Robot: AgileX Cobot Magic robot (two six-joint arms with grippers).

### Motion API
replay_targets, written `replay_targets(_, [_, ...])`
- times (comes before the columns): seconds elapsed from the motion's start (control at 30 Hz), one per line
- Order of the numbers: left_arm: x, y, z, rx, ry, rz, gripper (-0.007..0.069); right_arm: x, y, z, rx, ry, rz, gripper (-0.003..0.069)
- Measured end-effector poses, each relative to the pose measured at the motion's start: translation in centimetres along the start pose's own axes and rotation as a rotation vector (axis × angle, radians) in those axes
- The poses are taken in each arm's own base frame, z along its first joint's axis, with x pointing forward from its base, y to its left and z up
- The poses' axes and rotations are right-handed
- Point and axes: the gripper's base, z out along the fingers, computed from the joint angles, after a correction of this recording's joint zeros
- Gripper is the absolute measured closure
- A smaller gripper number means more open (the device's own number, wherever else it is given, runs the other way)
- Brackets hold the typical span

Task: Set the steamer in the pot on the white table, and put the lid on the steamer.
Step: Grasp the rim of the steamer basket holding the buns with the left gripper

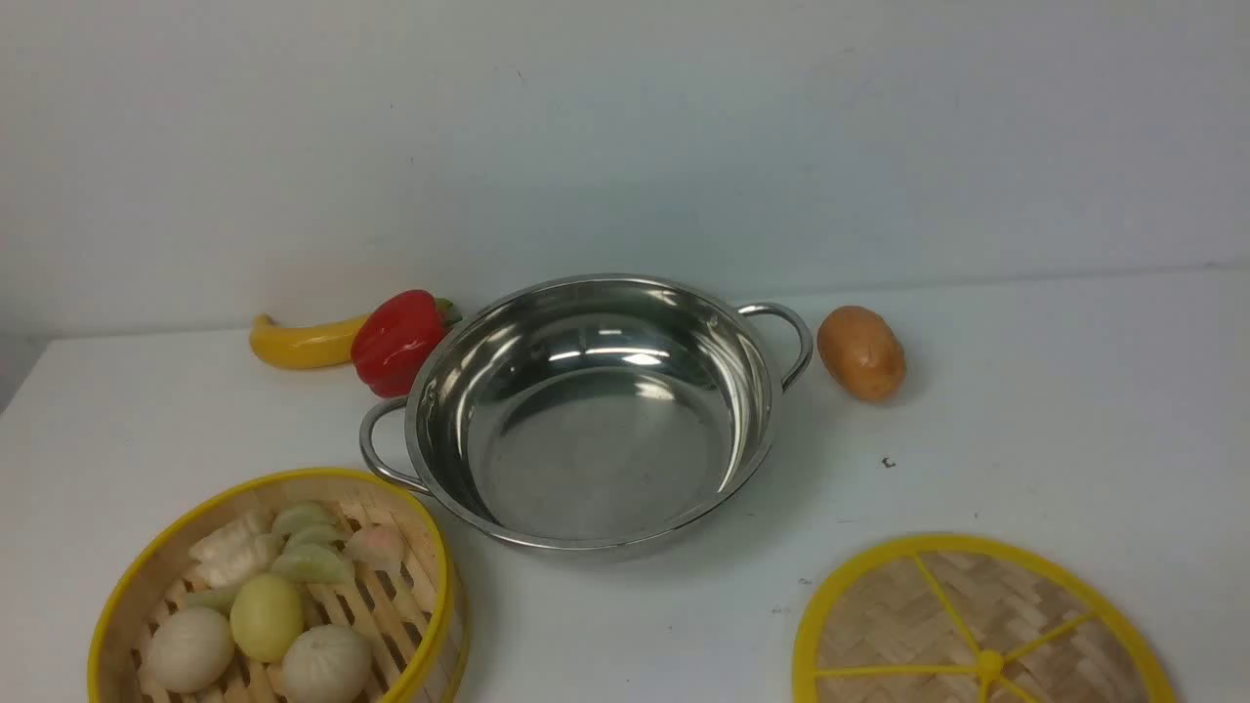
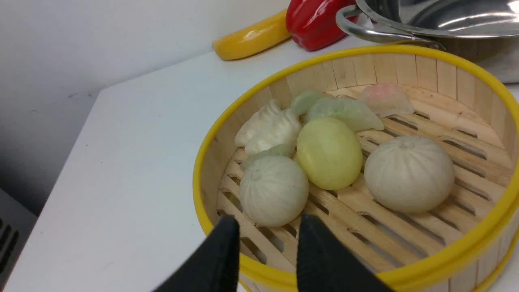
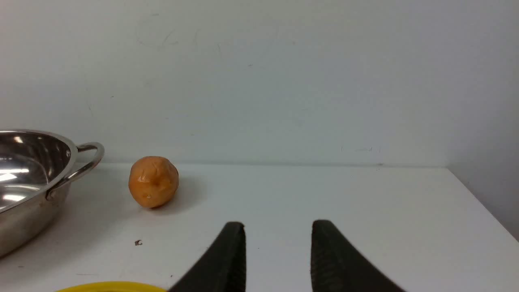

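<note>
The steamer [image 1: 293, 481], a bamboo basket with a yellow rim, sits at the front left of the white table [image 1: 1025, 410] and holds pale buns [image 2: 407, 174] and dumplings. The empty steel pot [image 1: 596, 459] stands behind it at the centre, its loop handle [image 2: 365, 32] close to the steamer's far rim. The woven lid [image 1: 937, 605] lies flat at the front right. My left gripper [image 2: 267, 227] is open, its black fingers hovering over the steamer's near rim [image 2: 405, 50]. My right gripper [image 3: 278, 227] is open over bare table, with the lid's yellow edge [image 3: 113, 286] just beside it. Neither gripper shows in the front view.
A yellow banana [image 1: 293, 344] and a red bell pepper [image 1: 398, 340] lie behind the pot's left side near the wall. A brown potato [image 1: 861, 351] sits to the pot's right. The table's right edge [image 3: 478, 202] is near my right gripper.
</note>
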Motion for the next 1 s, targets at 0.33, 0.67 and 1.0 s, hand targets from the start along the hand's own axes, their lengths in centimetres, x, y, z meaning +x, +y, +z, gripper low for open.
replay_targets(0.33, [0.00,0.00,0.00,0.000,0.000,0.000,0.0426,0.00,0.00,0.00,0.000,0.000,0.000,0.0410])
replay_targets(0.67, [0.00,0.00,0.00,0.000,0.000,0.000,0.0426,0.00,0.00,0.00,0.000,0.000,0.000,0.0410])
replay_targets(1.0, [-0.93,-0.87,-0.09,0.120,-0.075,-0.522,0.0415,-0.77,0.20,-0.03,-0.037,-0.080,0.364,0.0410])
